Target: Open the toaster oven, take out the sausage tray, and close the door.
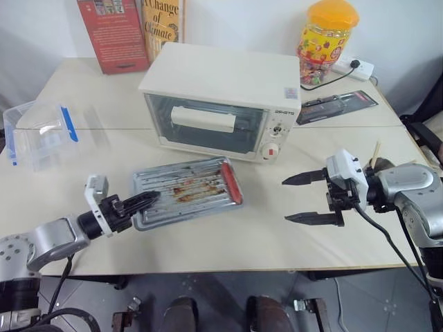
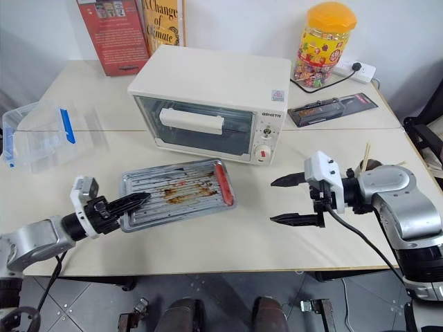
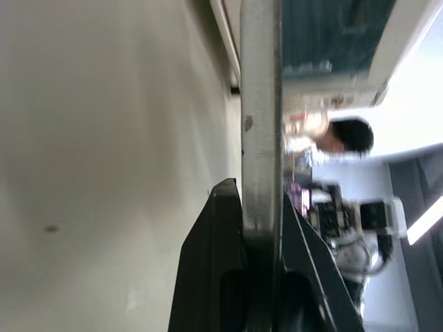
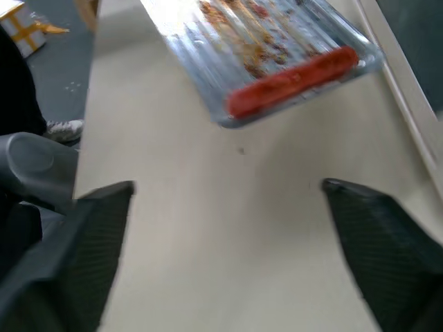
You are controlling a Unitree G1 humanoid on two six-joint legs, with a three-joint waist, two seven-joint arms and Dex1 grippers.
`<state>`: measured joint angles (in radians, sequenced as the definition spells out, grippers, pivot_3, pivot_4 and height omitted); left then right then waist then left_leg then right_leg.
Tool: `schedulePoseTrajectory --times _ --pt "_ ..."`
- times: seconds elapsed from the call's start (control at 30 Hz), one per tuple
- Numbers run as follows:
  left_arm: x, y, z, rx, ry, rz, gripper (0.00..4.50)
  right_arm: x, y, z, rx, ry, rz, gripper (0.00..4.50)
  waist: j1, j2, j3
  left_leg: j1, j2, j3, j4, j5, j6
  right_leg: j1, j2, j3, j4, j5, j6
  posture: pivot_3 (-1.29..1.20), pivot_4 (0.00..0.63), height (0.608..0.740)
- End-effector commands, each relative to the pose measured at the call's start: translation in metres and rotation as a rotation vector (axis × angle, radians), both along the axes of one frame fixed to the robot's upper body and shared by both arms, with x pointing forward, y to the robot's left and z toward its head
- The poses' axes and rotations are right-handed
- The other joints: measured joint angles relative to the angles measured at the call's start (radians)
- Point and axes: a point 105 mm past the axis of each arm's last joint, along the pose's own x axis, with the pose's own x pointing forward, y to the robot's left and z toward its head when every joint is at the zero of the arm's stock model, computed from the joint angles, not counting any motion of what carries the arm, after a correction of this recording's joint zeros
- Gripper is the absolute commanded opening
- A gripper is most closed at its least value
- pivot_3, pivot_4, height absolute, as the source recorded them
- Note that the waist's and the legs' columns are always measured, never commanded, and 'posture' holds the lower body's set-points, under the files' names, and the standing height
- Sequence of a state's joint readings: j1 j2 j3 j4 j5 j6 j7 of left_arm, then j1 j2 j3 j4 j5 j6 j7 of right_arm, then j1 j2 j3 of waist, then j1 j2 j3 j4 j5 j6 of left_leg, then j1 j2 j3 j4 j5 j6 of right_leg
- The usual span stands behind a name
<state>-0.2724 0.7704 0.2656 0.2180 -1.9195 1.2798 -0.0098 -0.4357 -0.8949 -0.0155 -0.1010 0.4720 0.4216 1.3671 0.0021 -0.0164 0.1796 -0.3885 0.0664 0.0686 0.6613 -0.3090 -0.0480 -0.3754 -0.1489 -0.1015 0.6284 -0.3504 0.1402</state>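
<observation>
We grip the sausage tray (image 1: 187, 190) edge with our clamped left gripper (image 1: 142, 200) to steady it outside the toaster oven (image 1: 221, 100), while our right gripper (image 1: 315, 198) hangs wide open.

The books (image 1: 131, 31) are cropped at the top edge.

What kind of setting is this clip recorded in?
Probably a lab or office staged as a kitchen: a boxy cream-white toaster oven on a plain beige table, hardback books against the wall, and a yellow-lidded candy jar.
</observation>
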Motion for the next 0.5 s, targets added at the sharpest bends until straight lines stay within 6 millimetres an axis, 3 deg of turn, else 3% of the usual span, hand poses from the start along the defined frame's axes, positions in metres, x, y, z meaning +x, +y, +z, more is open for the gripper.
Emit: schedulePoseTrajectory --times 0.03,0.27,0.47,0.5 --pt "0.007 -0.009 0.001 -0.035 0.003 -0.071 0.00 0.000 -0.009 0.013 -0.006 -0.071 -0.041 4.46 0.000 0.000 0.000 0.000 0.000 0.000 0.000 0.000 0.000 0.000 0.000 0.000 0.000 0.000 0.000 0.00 0.150 0.740" --pt "0.018 -0.031 -0.019 -0.023 0.072 -0.187 0.00 -0.003 -0.012 0.020 0.009 -0.092 -0.102 4.46 -0.001 0.000 0.000 0.000 0.000 0.000 -0.001 0.000 0.000 0.000 0.000 0.000 0.000 0.000 0.000 0.00 0.150 0.740" --pt "0.025 -0.038 -0.027 0.003 0.089 -0.228 0.00 -0.007 -0.014 0.023 -0.004 -0.098 -0.120 4.46 0.021 0.000 0.000 0.000 0.000 0.001 0.002 0.000 0.000 0.000 0.000 0.000 0.000 0.000 0.000 0.00 0.150 0.740" --pt "0.026 -0.038 -0.028 0.008 0.090 -0.232 0.31 -0.007 -0.014 0.024 -0.004 -0.098 -0.121 4.49 0.024 0.000 0.000 0.000 0.000 0.001 0.003 0.000 0.000 0.000 0.000 0.000 0.000 0.000 0.000 0.00 0.150 0.740"
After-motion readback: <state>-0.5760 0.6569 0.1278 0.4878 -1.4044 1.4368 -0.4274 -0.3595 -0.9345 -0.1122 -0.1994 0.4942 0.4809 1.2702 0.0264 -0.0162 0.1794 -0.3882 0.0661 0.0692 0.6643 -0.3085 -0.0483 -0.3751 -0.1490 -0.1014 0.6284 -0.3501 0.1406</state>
